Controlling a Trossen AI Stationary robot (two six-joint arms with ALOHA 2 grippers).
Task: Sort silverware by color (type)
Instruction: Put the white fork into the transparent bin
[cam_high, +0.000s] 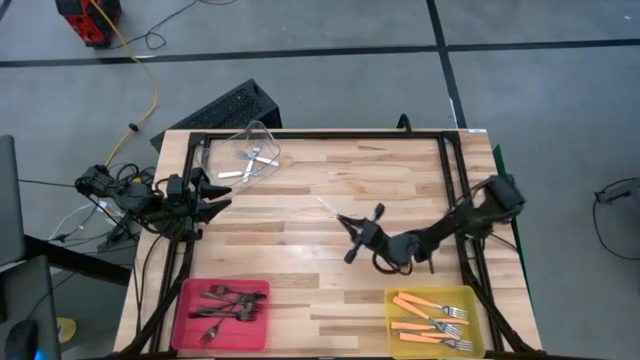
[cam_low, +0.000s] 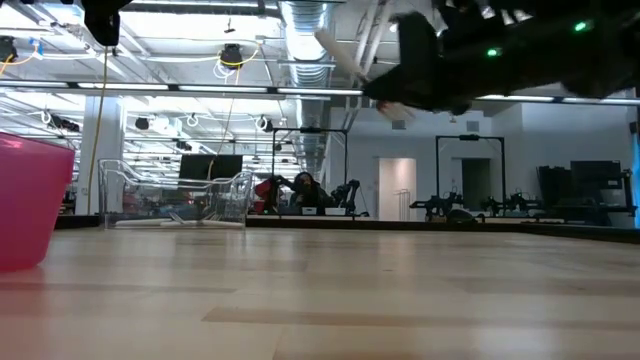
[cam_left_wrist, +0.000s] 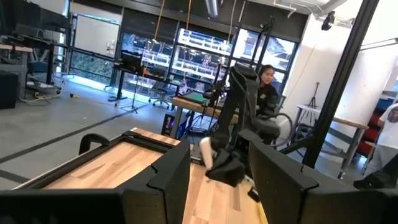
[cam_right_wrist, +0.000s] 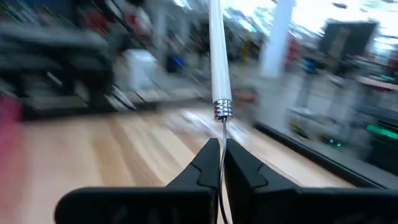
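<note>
Above the middle of the table, my right gripper (cam_high: 345, 220) is shut on a piece of silverware with a white handle (cam_high: 326, 205) and a silver collar. The handle also shows high in the low view (cam_low: 345, 45). A clear bin (cam_high: 245, 155) at the far left holds white-handled silverware (cam_high: 252, 160). A pink bin (cam_high: 220, 312) at the near left holds dark forks (cam_high: 228, 300). A yellow bin (cam_high: 435, 320) at the near right holds orange-handled forks (cam_high: 425, 312). My left gripper (cam_high: 215, 195) waits open at the table's left edge. My right gripper pinches the thin metal shank (cam_right_wrist: 222, 132), just behind the silver collar (cam_right_wrist: 222, 109), between its two fingertips (cam_right_wrist: 208, 155). The white handle (cam_right_wrist: 217, 50) sticks out ahead of the fingers, toward the table's far left. The piece is lifted clear of the table; its other end is hidden by the fingers.
The wooden tabletop (cam_high: 300, 255) between the three bins is bare. A black frame rail (cam_high: 320, 134) runs along the table's far edge and down both sides. In the left wrist view a person (cam_left_wrist: 267, 81) sits beyond the table.
</note>
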